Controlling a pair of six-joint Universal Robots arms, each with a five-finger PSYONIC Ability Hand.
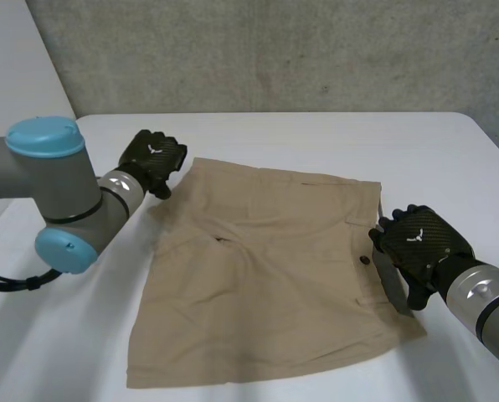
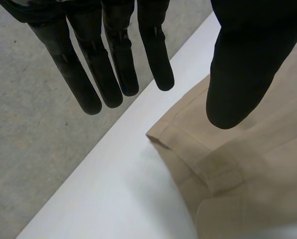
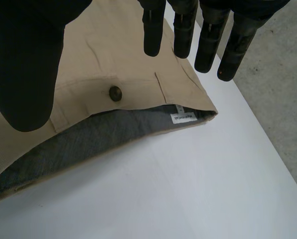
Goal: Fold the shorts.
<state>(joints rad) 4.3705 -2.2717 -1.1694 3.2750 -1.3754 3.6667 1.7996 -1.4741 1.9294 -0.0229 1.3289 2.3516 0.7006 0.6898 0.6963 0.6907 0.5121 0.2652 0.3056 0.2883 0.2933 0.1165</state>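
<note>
Left hand point(image 1: 153, 157) upper left, right hand point(image 1: 417, 243) lower right, both spread over edges of the shorts point(image 1: 266, 276) (holding nothing); a shallow pinch may catch one layer only.

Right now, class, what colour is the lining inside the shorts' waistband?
The lining is grey, the shorts tan; best in the right wrist view.

Table point(image 1: 316, 142): white, smooth top; it lies beneath the left hand point(image 1: 151, 159) and the right hand point(image 1: 417, 243) and reaches on past both.
Table edge point(image 2: 119, 128): straight, running just beyond the left hand's fingertips; the same edge passes well away from the right hand's fingertips.
Floor point(image 2: 34, 159): grey speckled concrete, past the table edge, out beyond each hand's fingertips.
Wall point(image 1: 275, 50): rough grey, behind the table's far side, well beyond the left hand.
Panel point(image 1: 15, 67): pale, plain, beside the wall on the left hand's side.
</note>
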